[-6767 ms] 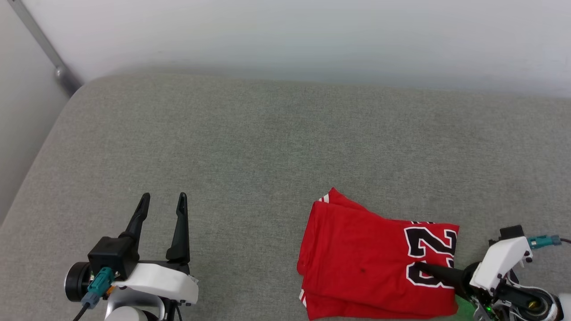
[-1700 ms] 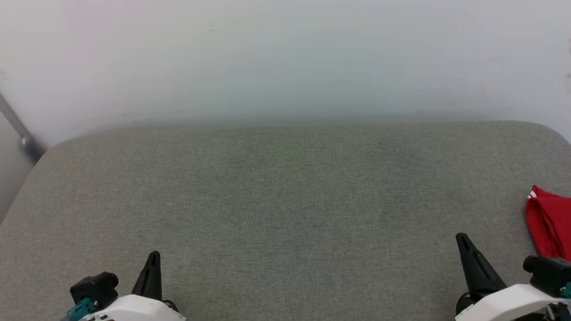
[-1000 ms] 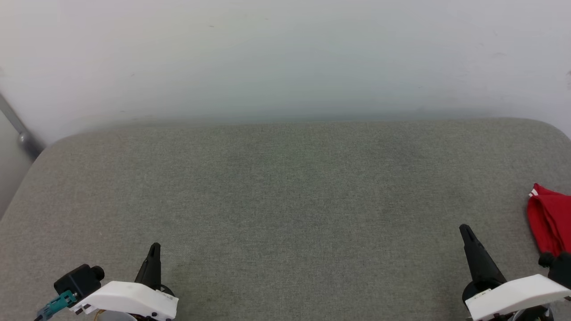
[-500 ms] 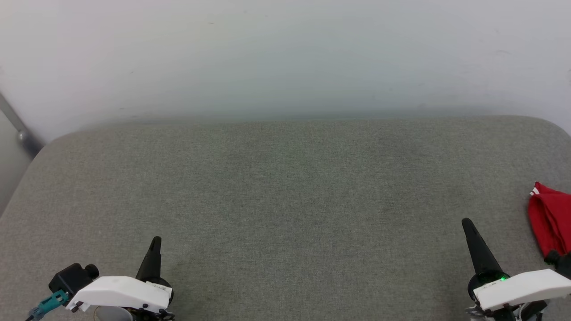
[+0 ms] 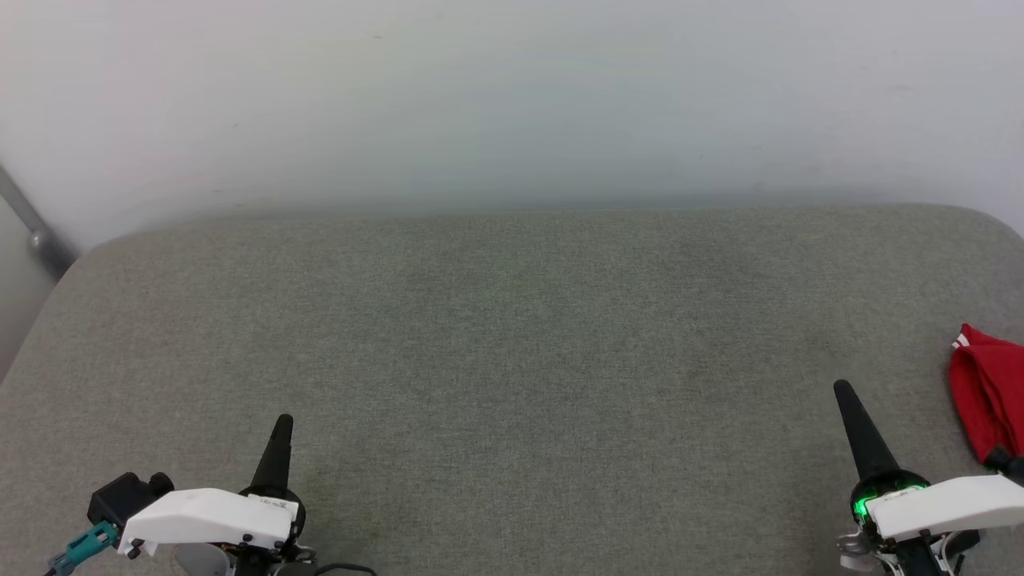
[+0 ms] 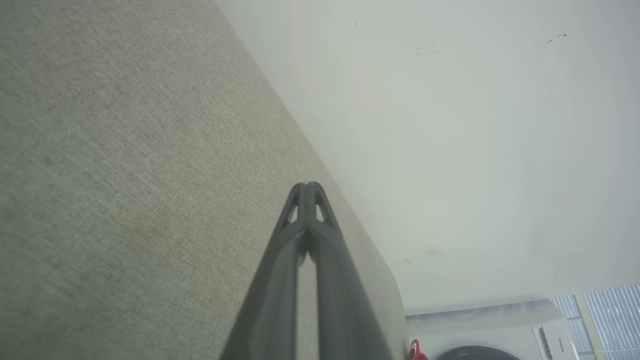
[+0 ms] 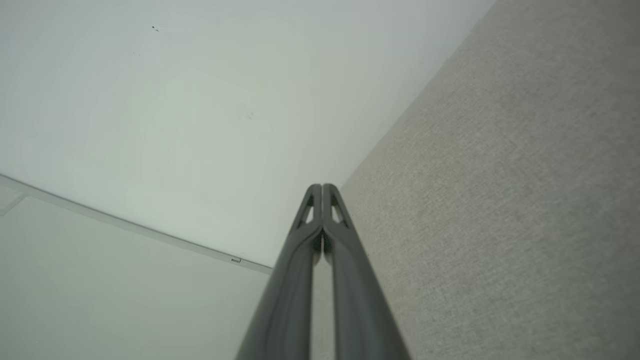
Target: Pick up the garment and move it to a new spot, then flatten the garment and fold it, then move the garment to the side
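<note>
The garment [image 5: 988, 392], red with a bit of white striped trim, lies folded at the far right edge of the head view on the grey cushion [image 5: 512, 360]; most of it runs out of frame. A red sliver of the garment [image 6: 415, 351] also peeks in at the bottom of the left wrist view. My right gripper [image 5: 842, 388] stands shut to the left of it, apart from the cloth, holding nothing. My left gripper [image 5: 282, 422] is shut and empty at the lower left. Both wrist views show the left gripper's tips [image 6: 306, 186] and the right gripper's tips [image 7: 321, 187] pressed together.
A white wall [image 5: 512, 96] rises behind the cushion. A grey metal bar [image 5: 32, 232] slants down at the far left. The cushion's left edge [image 5: 32, 344] drops off near my left arm. A white appliance [image 6: 500, 335] sits beyond the cushion's end in the left wrist view.
Both grippers have closed fully, and the right one has risen. The garment rests where it was. A green light now shows on the right wrist.
</note>
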Controlling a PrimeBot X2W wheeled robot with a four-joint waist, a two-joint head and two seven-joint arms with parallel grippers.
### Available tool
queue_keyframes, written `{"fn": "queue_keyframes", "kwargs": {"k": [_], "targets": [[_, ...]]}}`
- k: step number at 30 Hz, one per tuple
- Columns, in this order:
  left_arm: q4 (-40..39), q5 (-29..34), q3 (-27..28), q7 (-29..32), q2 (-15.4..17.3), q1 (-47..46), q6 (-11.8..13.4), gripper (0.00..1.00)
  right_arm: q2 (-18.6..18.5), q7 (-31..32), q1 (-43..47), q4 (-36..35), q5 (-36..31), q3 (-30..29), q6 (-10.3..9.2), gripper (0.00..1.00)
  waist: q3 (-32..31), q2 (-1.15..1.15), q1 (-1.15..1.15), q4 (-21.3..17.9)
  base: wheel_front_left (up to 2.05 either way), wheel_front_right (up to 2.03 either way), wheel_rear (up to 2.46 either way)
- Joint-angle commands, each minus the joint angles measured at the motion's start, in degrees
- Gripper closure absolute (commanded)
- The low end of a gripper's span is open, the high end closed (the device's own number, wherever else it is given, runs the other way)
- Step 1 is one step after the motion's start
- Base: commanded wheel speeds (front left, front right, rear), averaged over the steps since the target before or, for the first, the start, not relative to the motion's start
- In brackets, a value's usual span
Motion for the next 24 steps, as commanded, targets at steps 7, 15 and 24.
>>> {"fn": "queue_keyframes", "kwargs": {"k": [7,15,24], "targets": [[0.02,-3.97,1.89,1.33,-0.98,-1.71,-1.51,1.0,0.16,0.35,-2.25,0.81,5.25,-0.43,-0.02,1.0,0.24,0.0,0.0,0.03,0.0,0.0,0.0],[0.36,-7.21,3.16,2.39,-1.94,-2.09,-2.58,1.0,0.23,0.44,-2.89,1.87,9.58,-0.74,-0.02,1.0,0.48,0.0,-0.01,0.06,0.0,0.0,0.0],[0.69,-10.26,4.45,3.43,-2.9,-2.54,-3.57,1.0,0.31,0.67,-3.56,2.89,13.66,-1.04,-0.02,1.0,0.73,0.0,-0.01,0.08,0.0,0.0,0.0]]}}
